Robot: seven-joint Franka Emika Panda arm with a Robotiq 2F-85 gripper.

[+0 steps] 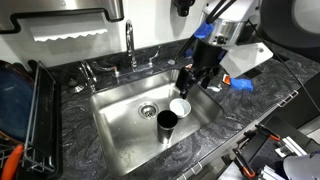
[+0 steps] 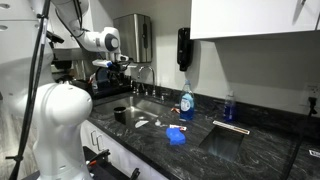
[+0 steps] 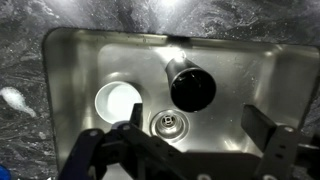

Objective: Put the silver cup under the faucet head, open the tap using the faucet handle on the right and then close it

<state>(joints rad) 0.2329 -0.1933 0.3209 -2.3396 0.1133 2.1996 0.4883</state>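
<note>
Fig. My pincer (image 3: 180,142), jaws spread wide and holding nothing, hangs above the sink (image 3: 60,60). Just ahead of it stands the silver cup (image 3: 190,85), upright on the basin floor beside the drain (image 3: 167,122), mouth up (its inside reads dark in the wrist view). A white cup (image 3: 118,103) stands near it. The faucet (image 1: 130,42) rises at the back rim, and the silver cup is not yet under its head. Hazards, as I judge them:
- A finger coming down on the white cup's side may clip that cup and knock it into the target.
- The smooth round wall may slip or tip if I close off-centre.
- A tilted carry may strike the spout.
</note>
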